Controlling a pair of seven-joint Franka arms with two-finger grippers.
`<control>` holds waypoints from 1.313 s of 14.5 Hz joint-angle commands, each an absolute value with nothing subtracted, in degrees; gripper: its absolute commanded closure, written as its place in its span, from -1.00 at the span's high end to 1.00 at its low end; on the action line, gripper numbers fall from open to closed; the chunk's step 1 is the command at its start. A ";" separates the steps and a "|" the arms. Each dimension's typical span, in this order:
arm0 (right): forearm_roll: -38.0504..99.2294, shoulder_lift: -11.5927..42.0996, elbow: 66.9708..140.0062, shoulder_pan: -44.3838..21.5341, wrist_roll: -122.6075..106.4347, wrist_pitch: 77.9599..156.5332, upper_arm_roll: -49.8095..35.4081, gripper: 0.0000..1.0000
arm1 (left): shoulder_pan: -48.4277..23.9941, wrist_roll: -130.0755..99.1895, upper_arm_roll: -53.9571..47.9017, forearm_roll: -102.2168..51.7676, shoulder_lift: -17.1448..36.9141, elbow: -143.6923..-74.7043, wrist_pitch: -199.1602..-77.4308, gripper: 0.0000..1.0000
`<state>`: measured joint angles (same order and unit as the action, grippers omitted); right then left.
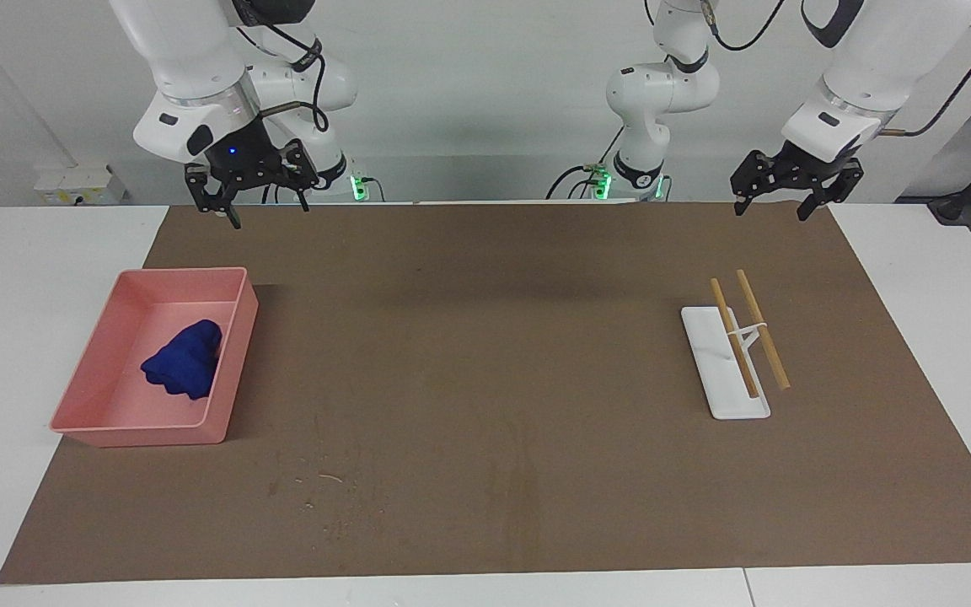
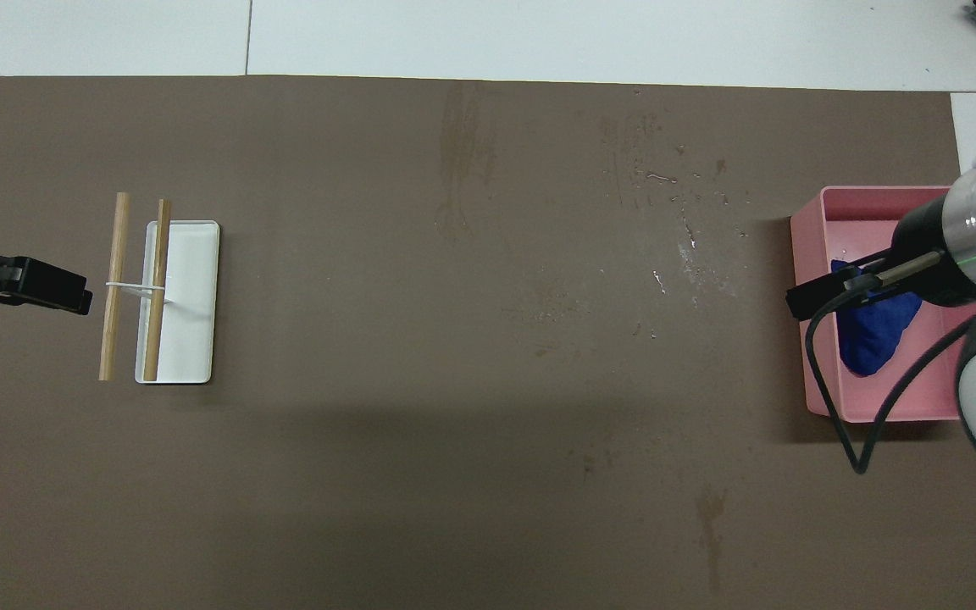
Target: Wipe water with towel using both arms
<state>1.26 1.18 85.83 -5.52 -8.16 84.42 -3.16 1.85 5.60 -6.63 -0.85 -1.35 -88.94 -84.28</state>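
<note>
The deep-blue towel lies bunched in the pink tray at the right arm's end of the table. My right gripper hangs open well above the tray; from overhead it covers part of the towel and touches nothing. Water shows as scattered droplets on the brown mat beside the tray, toward the table's middle. At the other end of the table my left gripper waits open and empty above the mat, beside the stick rack.
A white rack carrying two wooden sticks sits at the left arm's end. The brown mat covers most of the white table. Dry smears mark the mat's middle.
</note>
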 commanded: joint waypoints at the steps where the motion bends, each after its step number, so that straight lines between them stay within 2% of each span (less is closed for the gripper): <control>1: 0.79 0.10 87.70 -5.36 -6.95 83.32 -3.51 1.00 | 2.20 6.15 -6.68 -1.05 -2.55 -90.09 -83.85 1.00; 10: 0.88 -1.85 90.97 -5.19 -4.83 82.97 -3.43 1.00 | 2.20 6.15 -6.59 -1.05 -2.55 -90.09 -83.85 1.00; 14: 2.72 -1.76 91.14 1.13 -5.10 83.41 -7.02 1.00 | 2.20 6.15 -6.68 -1.05 -2.55 -90.09 -83.85 1.00; 19: 2.81 -1.76 91.05 0.79 -4.83 83.93 -7.30 1.00 | 2.20 6.15 -6.68 -1.05 -2.55 -90.09 -83.85 1.00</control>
